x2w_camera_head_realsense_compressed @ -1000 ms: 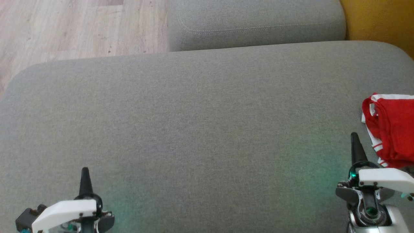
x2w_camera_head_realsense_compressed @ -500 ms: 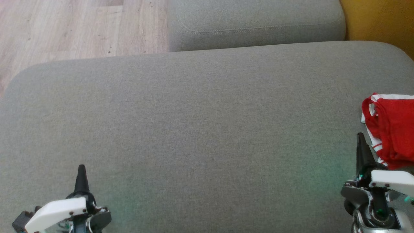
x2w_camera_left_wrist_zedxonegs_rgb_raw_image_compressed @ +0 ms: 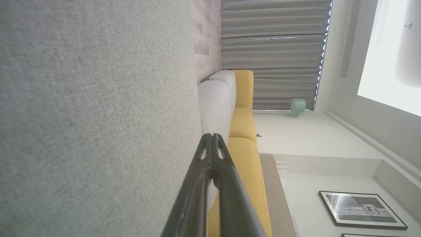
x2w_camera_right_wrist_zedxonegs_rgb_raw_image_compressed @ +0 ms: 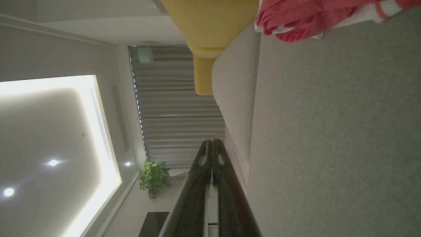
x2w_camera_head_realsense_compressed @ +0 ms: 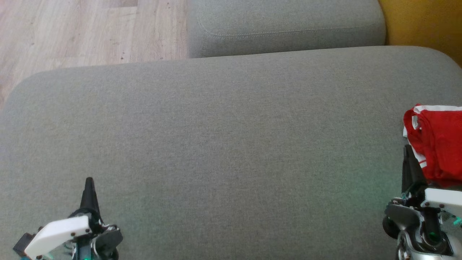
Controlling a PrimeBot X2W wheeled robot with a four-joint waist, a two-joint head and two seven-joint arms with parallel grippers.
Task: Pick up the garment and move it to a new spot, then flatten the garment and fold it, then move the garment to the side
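A wide grey seat cushion (x2w_camera_head_realsense_compressed: pixel 231 144) takes up most of the head view, seen from above. Behind it, at top centre, sits a smaller cushion (x2w_camera_head_realsense_compressed: pixel 285 29) in the same grey fabric, w/ a stitched seam along its front. Pale wood floor (x2w_camera_head_realsense_compressed: pixel 90 32) shows at top left, and part of a yellow sofa (x2w_camera_head_realsense_compressed: pixel 422 21) at top right. The right wrist view, turned sideways, also takes in a pleated grey curtain (x2w_camera_right_wrist_zedxonegs_rgb_raw_image_compressed: pixel 177 108) and a leafy green plant (x2w_camera_right_wrist_zedxonegs_rgb_raw_image_compressed: pixel 153 177).

The garment (x2w_camera_head_realsense_compressed: pixel 438 144), red w/ white stripes, lies folded on the seat cushion at its far right, cut off by the picture's edge (so its full shape can't be told).

The right gripper (x2w_camera_head_realsense_compressed: pixel 407 148) is at lower right, its two dark fingers pressed together into one point, clamped on nothing. Its tip stands just beside the garment's left edge; whether they touch can't be told. The left gripper (x2w_camera_head_realsense_compressed: pixel 88 180) is at lower left, well apart from the garment, fingers likewise pressed together and empty, over bare grey fabric.
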